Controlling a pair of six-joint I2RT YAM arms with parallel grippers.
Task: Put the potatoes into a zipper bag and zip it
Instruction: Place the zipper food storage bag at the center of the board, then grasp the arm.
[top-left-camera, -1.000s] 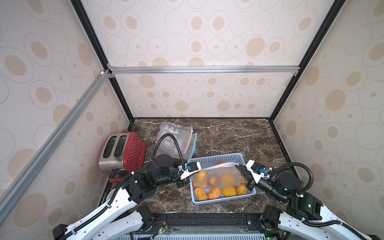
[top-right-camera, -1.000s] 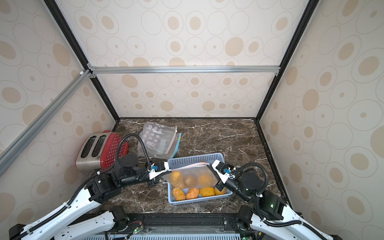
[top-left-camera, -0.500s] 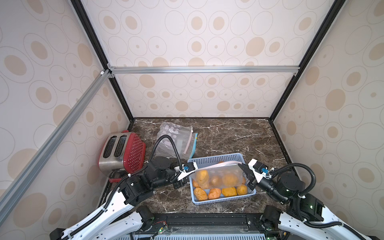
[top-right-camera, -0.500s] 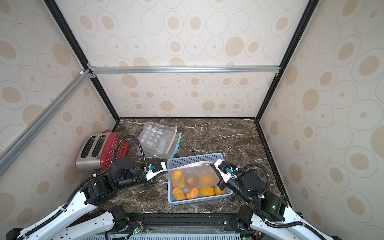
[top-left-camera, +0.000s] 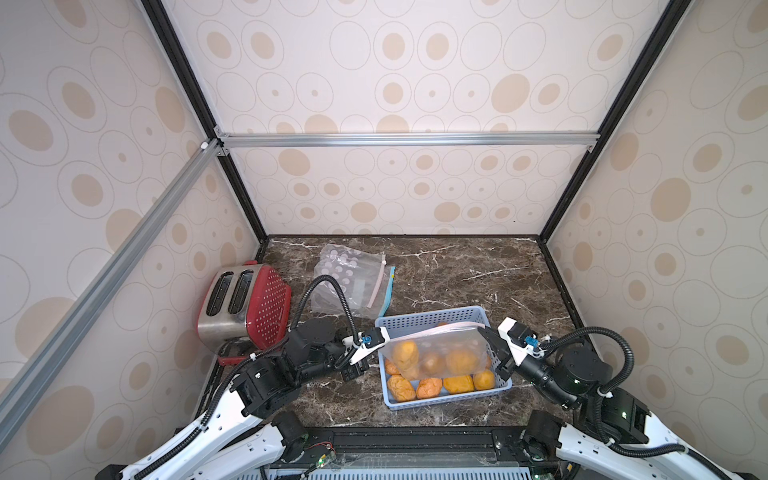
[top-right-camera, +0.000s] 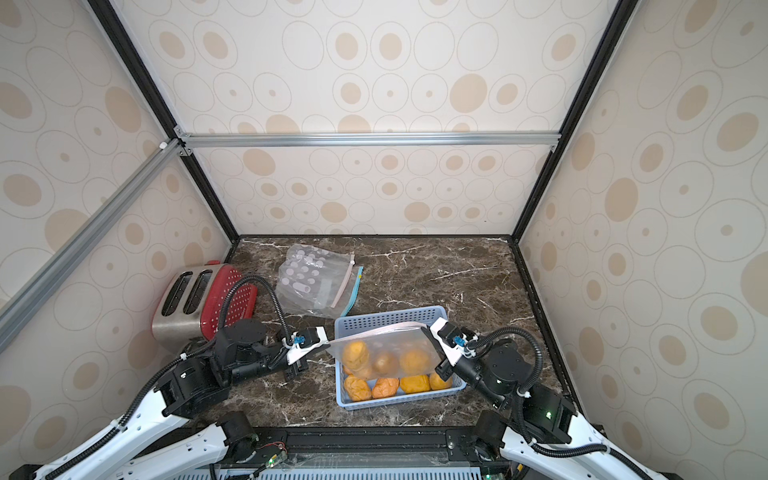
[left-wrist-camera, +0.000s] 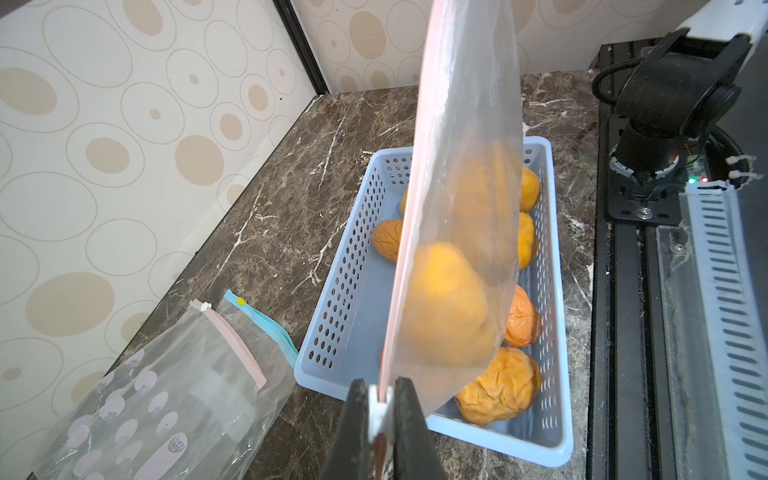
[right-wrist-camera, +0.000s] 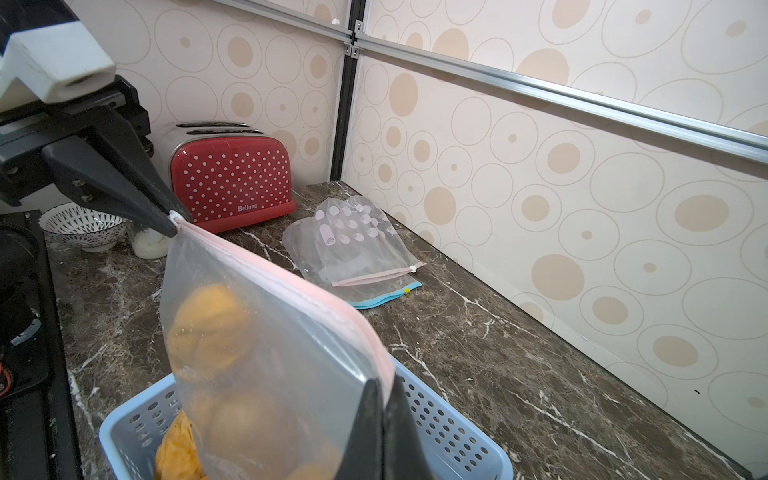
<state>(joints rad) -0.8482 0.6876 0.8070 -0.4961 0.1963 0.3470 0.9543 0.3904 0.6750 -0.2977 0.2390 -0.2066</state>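
Observation:
A clear zipper bag (top-left-camera: 432, 353) (top-right-camera: 386, 353) with a pink zip strip hangs stretched between my two grippers, just above a blue basket (top-left-camera: 428, 318). Three potatoes (top-left-camera: 405, 353) show through it. My left gripper (top-left-camera: 380, 340) (left-wrist-camera: 380, 395) is shut on the white slider (left-wrist-camera: 379, 401) at the bag's left end. My right gripper (top-left-camera: 482, 332) (right-wrist-camera: 384, 395) is shut on the bag's other top corner. The pink strip (right-wrist-camera: 270, 274) runs between them as one closed line. Several wrinkly orange potatoes (top-left-camera: 428, 386) (left-wrist-camera: 498, 386) lie in the basket under the bag.
Spare zipper bags (top-left-camera: 349, 286) lie flat behind the basket. A red dotted toaster (top-left-camera: 245, 303) stands at the left wall. A patterned bowl (right-wrist-camera: 81, 226) and a small clear cup (right-wrist-camera: 147, 243) sit near the front left corner. Walls close in three sides.
The bag still hangs stretched between my grippers. My right gripper has drawn slightly right. Both grips have stayed the same.

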